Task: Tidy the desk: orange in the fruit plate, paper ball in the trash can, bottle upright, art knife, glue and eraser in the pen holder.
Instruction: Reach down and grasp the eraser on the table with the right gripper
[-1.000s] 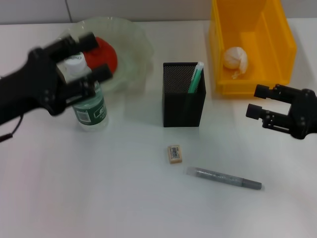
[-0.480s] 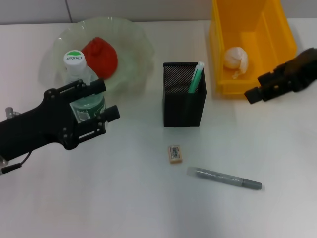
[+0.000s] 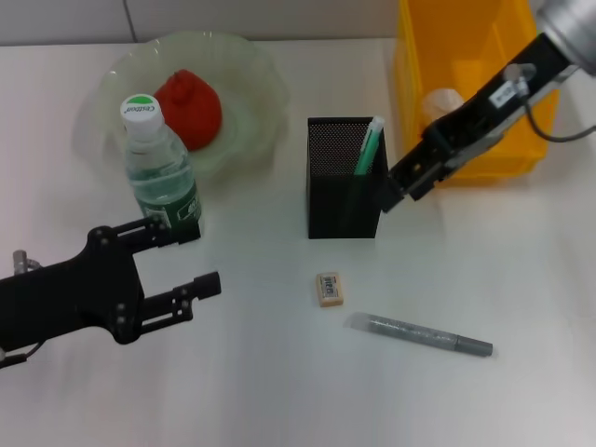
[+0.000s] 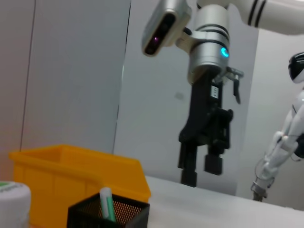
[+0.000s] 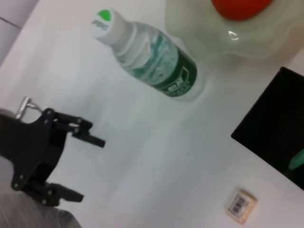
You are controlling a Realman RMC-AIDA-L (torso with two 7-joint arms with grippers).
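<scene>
The right tool (image 3: 402, 186) hangs above the table (image 3: 279, 391), just beside the black pen holder (image 3: 345, 177), its fingers spread and empty. The eraser (image 3: 329, 288) lies below and nearer the robot than this tool, with the grey knife (image 3: 421, 335) close by. The next step is likely the eraser: the tool should drop straight over it, fingers straddling its short sides, and close gently so it doesn't skid. The left tool (image 3: 172, 265), also spread and empty, hangs above the table, with the upright bottle (image 3: 162, 174) just beyond it. There is one orange (image 3: 189, 106) in one plate (image 3: 244, 74), one paper ball (image 3: 442, 98) in one yellow bin (image 3: 466, 56), and one green stick (image 3: 367, 147) in the holder.
</scene>
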